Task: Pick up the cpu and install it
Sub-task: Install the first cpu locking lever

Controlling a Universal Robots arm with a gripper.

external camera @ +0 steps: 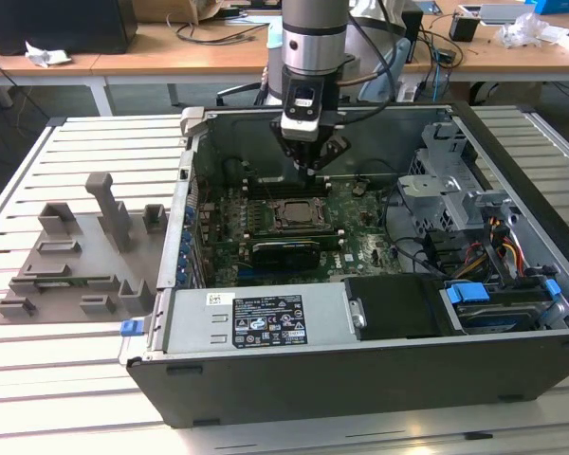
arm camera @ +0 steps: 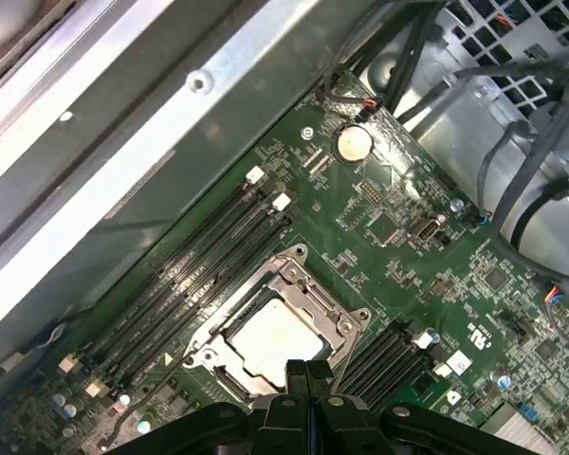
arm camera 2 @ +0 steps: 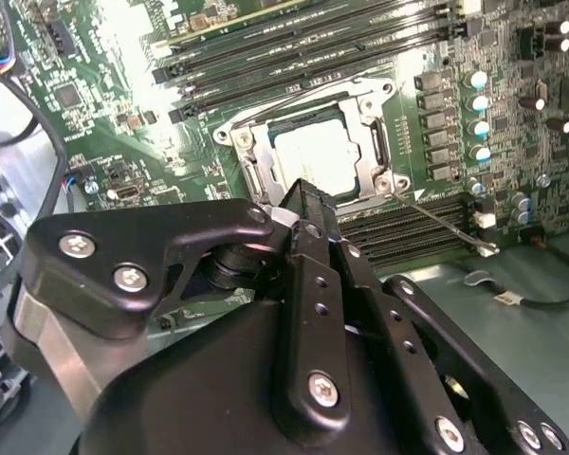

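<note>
Already, cpu (arm camera: 270, 339) sits flat inside socket frame (arm camera: 334, 305) on motherboard (arm camera: 408, 237), pale top showing in both wrist views. Gripper (arm camera: 306, 372) hovers just above socket, fingers closed together, holding nothing. Placement looks done; frame apparently not yet clamped over chip.

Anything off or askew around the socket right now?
Nothing stands out. The cpu lies flat and square inside the socket frame in both wrist views, with no visible tilt or overhang. The pincer sits shut just above it, holding nothing. The motherboard around the socket shows no loose parts or damage.
</note>
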